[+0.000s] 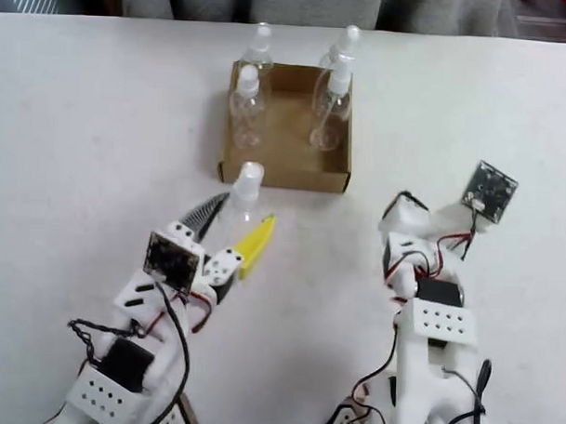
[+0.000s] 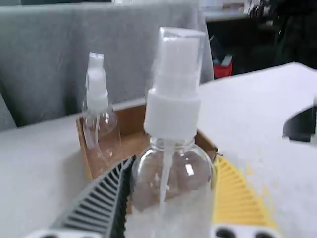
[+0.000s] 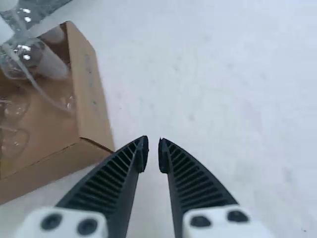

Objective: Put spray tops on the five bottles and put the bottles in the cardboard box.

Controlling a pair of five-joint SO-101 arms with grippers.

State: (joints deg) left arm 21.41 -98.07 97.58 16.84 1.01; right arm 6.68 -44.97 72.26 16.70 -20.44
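A clear bottle [image 1: 242, 203] [image 2: 171, 186] with a white spray top [image 2: 173, 94] stands upright just in front of the cardboard box [image 1: 294, 175]. My left gripper [image 1: 232, 227] [image 2: 171, 213] is shut on its body, black finger [image 2: 101, 201] on one side and yellow finger [image 2: 237, 196] on the other. Two capped bottles [image 1: 247, 107] [image 1: 330, 107] stand inside the box. Two more [image 1: 260, 46] [image 1: 343, 45] stand at its far side; whether they are inside I cannot tell. My right gripper [image 1: 401, 209] [image 3: 152, 151] is shut on nothing, low over bare table beside the box's near right corner [image 3: 91, 114].
The white table [image 1: 100, 122] is open on both sides of the box. The right arm's camera board [image 1: 489, 189] sticks out to the right of its gripper. A grey backdrop [image 2: 49, 64] rises behind the table's far edge.
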